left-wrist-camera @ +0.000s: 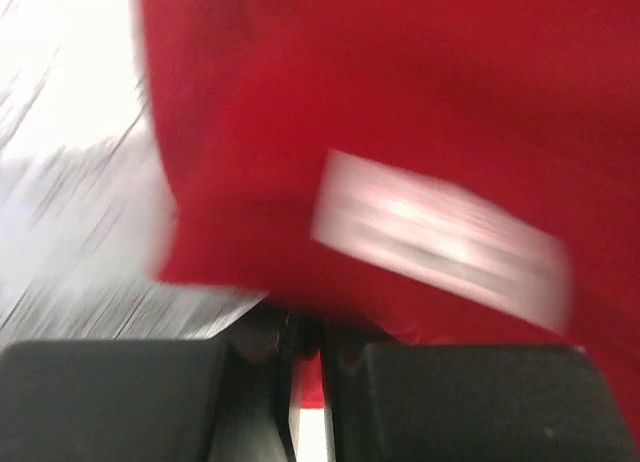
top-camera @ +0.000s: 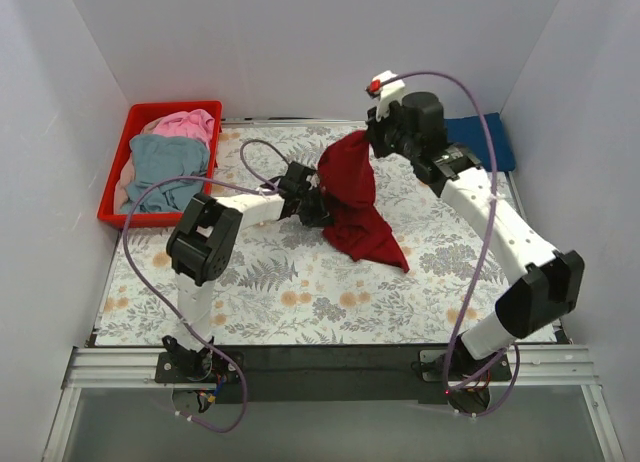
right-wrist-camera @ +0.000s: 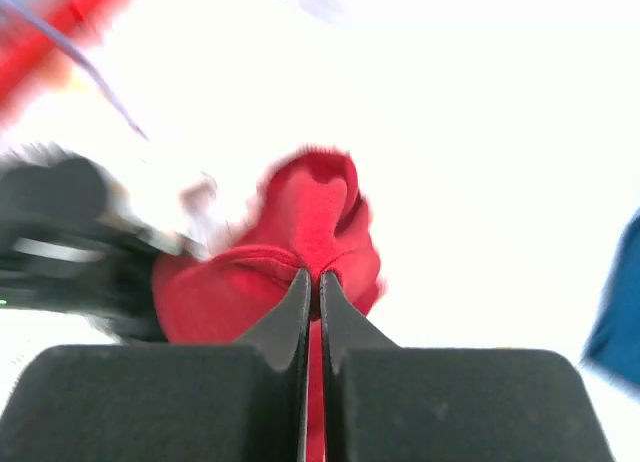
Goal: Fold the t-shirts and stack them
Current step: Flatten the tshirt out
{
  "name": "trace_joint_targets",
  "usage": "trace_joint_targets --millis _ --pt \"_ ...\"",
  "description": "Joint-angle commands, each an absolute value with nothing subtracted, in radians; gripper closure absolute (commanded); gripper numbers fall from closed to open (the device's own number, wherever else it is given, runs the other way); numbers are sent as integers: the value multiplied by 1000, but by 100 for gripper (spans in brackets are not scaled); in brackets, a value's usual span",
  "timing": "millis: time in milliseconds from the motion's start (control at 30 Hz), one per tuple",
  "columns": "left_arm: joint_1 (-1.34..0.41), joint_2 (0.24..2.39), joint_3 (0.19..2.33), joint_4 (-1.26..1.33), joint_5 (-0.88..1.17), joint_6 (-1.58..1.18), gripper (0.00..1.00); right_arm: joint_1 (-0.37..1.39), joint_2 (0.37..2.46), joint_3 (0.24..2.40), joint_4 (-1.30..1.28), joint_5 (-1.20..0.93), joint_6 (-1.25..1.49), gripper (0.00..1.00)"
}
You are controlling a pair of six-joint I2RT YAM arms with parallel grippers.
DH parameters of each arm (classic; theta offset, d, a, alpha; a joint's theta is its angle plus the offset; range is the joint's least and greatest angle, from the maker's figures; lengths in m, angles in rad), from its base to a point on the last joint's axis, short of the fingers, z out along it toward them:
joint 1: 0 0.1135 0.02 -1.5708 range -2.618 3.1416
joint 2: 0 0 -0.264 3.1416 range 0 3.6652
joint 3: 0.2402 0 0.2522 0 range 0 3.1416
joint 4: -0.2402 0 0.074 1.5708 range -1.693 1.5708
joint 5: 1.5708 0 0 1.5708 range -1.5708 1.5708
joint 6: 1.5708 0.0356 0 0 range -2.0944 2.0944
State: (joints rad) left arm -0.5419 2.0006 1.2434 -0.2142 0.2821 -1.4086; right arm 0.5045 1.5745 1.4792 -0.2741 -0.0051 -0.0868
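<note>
A dark red t-shirt (top-camera: 352, 197) hangs between my two grippers above the middle of the floral table, its lower corner trailing to the cloth. My left gripper (top-camera: 312, 194) is shut on its left edge; in the left wrist view the red cloth (left-wrist-camera: 400, 102) with a white label (left-wrist-camera: 440, 240) fills the frame, pinched between the fingers (left-wrist-camera: 250, 382). My right gripper (top-camera: 372, 134) is shut on the top edge, with red fabric (right-wrist-camera: 300, 242) bunched at the fingertips (right-wrist-camera: 290, 312). A navy blue t-shirt (top-camera: 482, 142) lies folded at the back right. Grey-blue (top-camera: 165, 167) and pink (top-camera: 188, 124) t-shirts lie in the basket.
A red plastic basket (top-camera: 118, 182) stands at the back left corner. White walls close in the table (top-camera: 300, 292) on three sides. Purple cables loop off both arms. The black mounting rail (top-camera: 330, 360) runs along the near edge.
</note>
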Motion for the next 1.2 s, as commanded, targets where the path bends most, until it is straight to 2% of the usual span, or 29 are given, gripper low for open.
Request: trace_joint_targets --millis 0,67,167,200,300,333,400,533,633,667,700,800,900,933,1033,1167 --pt "-572 2028 1429 -115 299 -1482 98 508 1480 1626 -325 -83 -132 99" --pt "-589 1993 1514 -59 263 -1468 94 509 1462 1661 -334 -145 -129 99" --pt "-574 1907 1459 49 138 -1476 88 512 1411 1675 -334 -273 -103 99" --pt "-565 1832 1372 69 89 -1477 85 517 1401 1657 -333 -308 -94 99" --pt "-512 1673 1178 91 35 -1505 70 551 1373 1585 -331 -409 -64 99" --pt "-483 1623 1120 83 13 -1511 60 563 1371 1556 -330 -451 -57 99" --pt "-457 1539 975 63 -30 -1528 49 604 1370 1499 -290 -485 -20 99" --pt "-382 1282 801 -70 -90 -1502 36 742 1416 1343 -186 -525 61 99" --pt "-364 1119 726 -174 -142 -1444 30 848 1500 1331 -170 -508 97 99" --pt "-364 1082 716 -204 -170 -1430 28 868 1543 1339 -173 -497 106 94" --pt "-362 1048 706 -230 -184 -1422 27 882 1558 1341 -172 -489 121 79" --pt "-359 934 672 -311 -205 -1388 25 900 1591 1342 -181 -479 129 51" --pt "-359 919 663 -365 -155 -1355 23 887 1560 1310 -238 -280 89 36" --pt "-359 928 663 -376 -118 -1347 23 859 1548 1293 -251 -162 81 35" --pt "-360 1023 667 -383 78 -1325 22 745 1488 1183 -282 -28 109 31" --pt "-411 1172 670 -387 232 -1312 21 533 1399 1013 -270 -69 155 32"
